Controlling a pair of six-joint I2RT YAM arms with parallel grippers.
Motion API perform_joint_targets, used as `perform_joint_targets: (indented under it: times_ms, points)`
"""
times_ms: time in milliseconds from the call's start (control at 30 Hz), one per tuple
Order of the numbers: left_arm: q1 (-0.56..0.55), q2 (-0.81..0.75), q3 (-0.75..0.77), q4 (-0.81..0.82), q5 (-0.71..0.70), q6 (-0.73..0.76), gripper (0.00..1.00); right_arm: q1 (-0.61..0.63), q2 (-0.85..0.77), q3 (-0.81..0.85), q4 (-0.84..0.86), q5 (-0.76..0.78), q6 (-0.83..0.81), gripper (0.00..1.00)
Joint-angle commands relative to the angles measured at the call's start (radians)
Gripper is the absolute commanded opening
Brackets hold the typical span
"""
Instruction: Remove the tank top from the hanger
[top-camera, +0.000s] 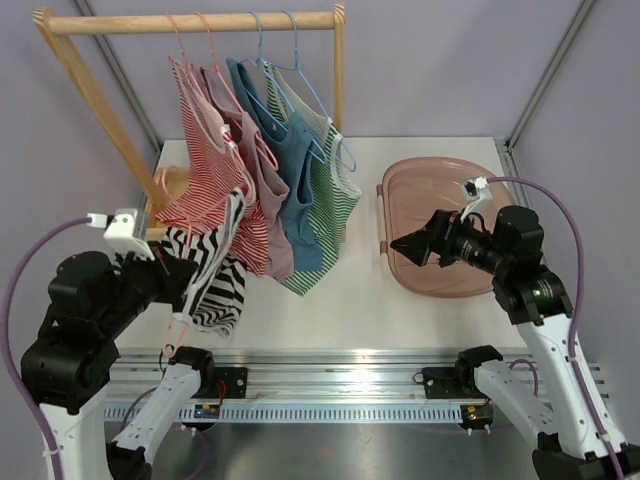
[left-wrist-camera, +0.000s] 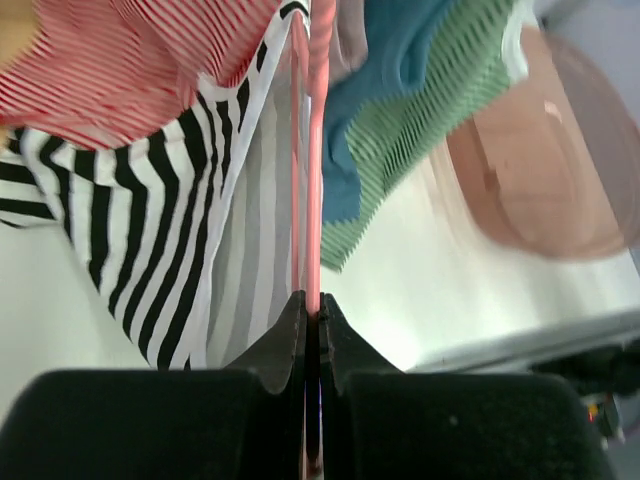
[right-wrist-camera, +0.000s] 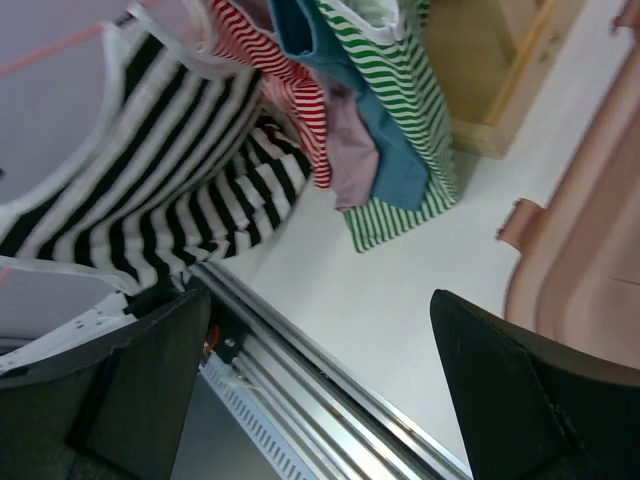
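At approx 8 o'clock in the top view, the left gripper (top-camera: 183, 270) was clenched on the thin wire of a pink hanger (left-wrist-camera: 316, 150); its wrist cam showed both jaws pressed together w/ the wire pinched between them. The black-and-white tank top (top-camera: 218, 285) hung on that hanger, off the wooden rack (top-camera: 190, 20) and well above the table, at about 7 o'clock from the other garments; one strap looked draped over the wire, though the far shoulder was hidden. Four more tops hung on the rail, the red-striped top (top-camera: 205, 170) nearest, the green-striped top (top-camera: 330, 215) furthest right.

The right gripper (top-camera: 405, 245) sat at approx 3 o'clock above the pink bin (top-camera: 400, 180), jaws spread wide, holding nothing, aimed toward 9 o'clock at the garments, well apart from them.

Judged step: hanger freed from the rail and steadied by the left arm; stripping the top not yet begun. Next move prob. called for the right arm to cross toward 9 o'clock, pinch the fabric near a strap or hem, then draw it off the hanger end while the left held firm; care needed re: snagging the red-striped top, which touched the black-and-white one.
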Motion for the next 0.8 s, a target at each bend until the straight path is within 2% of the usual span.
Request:
perform_joint_targets:
  times_ms: [0,100,200,267,367,433,533,600,767]
  points:
    - [-0.055,-0.076,-0.148,-0.002,0.087,0.01,0.0,0.004,0.06,-0.073,0.227,-0.226,0.106,1.0]
    - [-0.118,-0.084,-0.26,-0.018,0.134,0.004,0.0,0.005,0.099,-0.129,0.322,-0.284,0.158,1.0]
    - [-0.158,-0.085,-0.299,0.003,0.192,0.009,0.0,0.033,0.128,-0.191,0.415,-0.287,0.203,0.99]
    - [-0.164,-0.087,-0.311,0.056,0.292,0.007,0.0,0.076,0.149,-0.225,0.518,-0.274,0.247,0.98]
    - [-0.164,-0.07,-0.349,0.165,0.471,-0.025,0.0,0.214,0.172,-0.277,0.624,-0.151,0.261,0.96]
    - [-0.164,-0.062,-0.391,0.228,0.549,-0.043,0.0,0.318,0.176,-0.306,0.661,0.004,0.27,0.95]
    - [-0.165,-0.035,-0.441,0.361,0.622,-0.083,0.0,0.436,0.175,-0.352,0.763,0.197,0.295,0.94]
    - [-0.173,-0.024,-0.461,0.395,0.628,-0.105,0.0,0.506,0.191,-0.351,0.774,0.315,0.289,0.94]
    - [-0.198,-0.019,-0.492,0.524,0.686,-0.178,0.0,0.582,0.301,-0.312,0.793,0.452,0.243,0.92]
